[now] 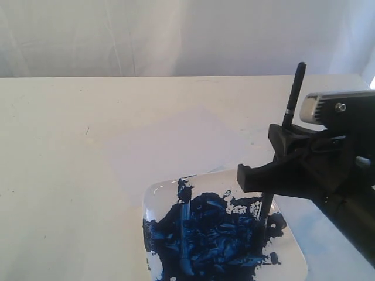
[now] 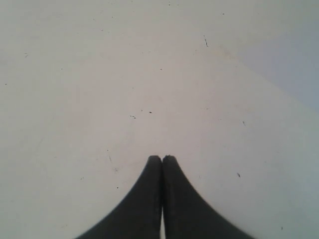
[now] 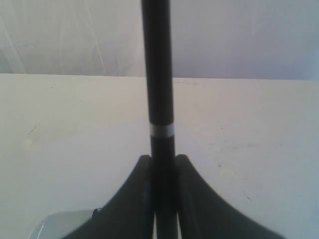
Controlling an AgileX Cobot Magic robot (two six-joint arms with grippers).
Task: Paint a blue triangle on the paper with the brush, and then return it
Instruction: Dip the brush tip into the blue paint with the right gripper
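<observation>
The right tool (image 3: 162,160) pinches the brush (image 1: 293,96) just under its silver band, upright, bristles above the paint (image 1: 217,234) on the plate (image 1: 296,257). Light, stiff and slick, it likely swivels unless held firmly there. The left tool (image 2: 162,159) hangs pressed together over the counter (image 2: 99,74).

no readable text, no legible labels, brands, numbers or signs in any view

Bright, even light floods the table (image 1: 70,152) and washes it pale, and a hot spot burns out at the exterior view's far right edge. Glare glints along the plate (image 1: 159,196) rim. Both wrist views look soft, the brush (image 3: 157,74) handle blurs up close, and shadows barely register.
</observation>
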